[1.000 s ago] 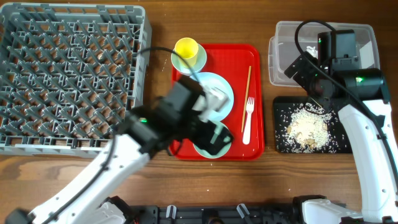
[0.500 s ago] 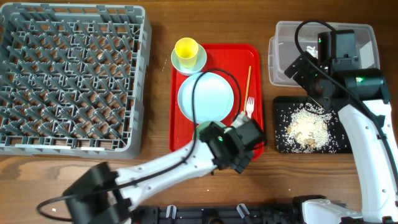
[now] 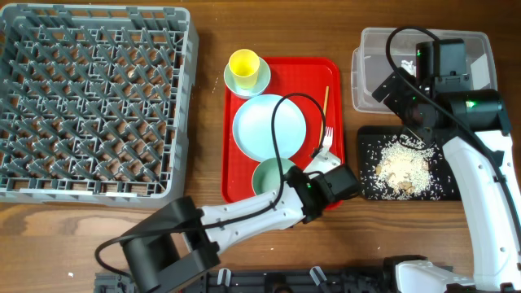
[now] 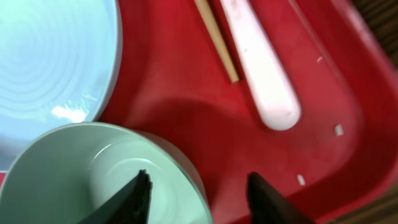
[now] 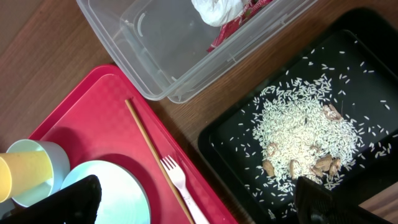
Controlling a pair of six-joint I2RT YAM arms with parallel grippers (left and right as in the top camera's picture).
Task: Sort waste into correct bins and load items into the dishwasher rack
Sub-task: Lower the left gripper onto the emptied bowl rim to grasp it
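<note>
The left fingers (image 4: 140, 194) stand open and hold nothing. They sit astride the rim of the bowl (image 4: 87, 177) at the front of the red tray (image 4: 174, 93), one tip over its hollow and the other over bare tray. Whether either tip touches the rim I cannot tell from the wrist view. The bowl looks stiff, light and smooth, so it would likely slip in a loose pinch. The wall at the rim, one finger inside and one outside, seems the fair place to take it. The right fingers (image 5: 68, 199) are spread wide and empty, up over the tub (image 5: 168, 56) and black tray (image 5: 373, 68). Counted, the red tray holds two bowls, a second bowl (image 3: 259, 81) sitting under the one cup (image 3: 243, 63). It also holds one plate (image 3: 270, 126), one fork (image 4: 258, 68) and one chopstick (image 4: 214, 37), which is thin and apt to roll. One wrapper (image 5: 227, 11) lies in the tub and one heap of rice (image 5: 305, 124) in the black tray. The rack (image 3: 98, 98), at the left of the bench (image 3: 212, 122), holds nothing.
</note>
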